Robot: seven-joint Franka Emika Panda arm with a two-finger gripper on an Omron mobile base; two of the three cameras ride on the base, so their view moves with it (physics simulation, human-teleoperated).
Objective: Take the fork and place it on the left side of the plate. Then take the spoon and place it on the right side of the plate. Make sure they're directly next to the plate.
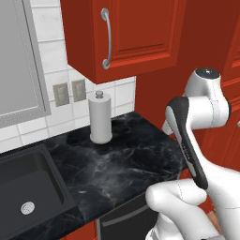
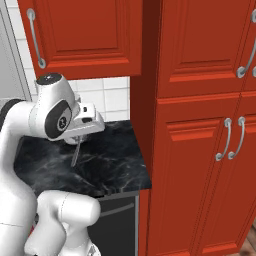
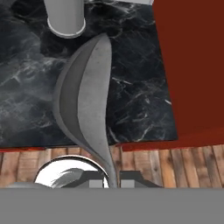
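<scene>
While carrying the small grey metallic spoon, best to keep the wrist level and move slowly, since a thin handle pinched at one end can swivel. Judged as the transport step toward a plate somewhere beyond these views; fork placement cannot be checked. Held by the two-finger gripper, fingers closed tight on the handle's end at the bottom of the hand view, oval bowl reaching far out ahead of the tips. Hanging down from the hand in the right base view, spoon above the black marbled countertop, near its right end beside the red tall cabinet. White paper-towel roll standing farther back by the tiled wall.
</scene>
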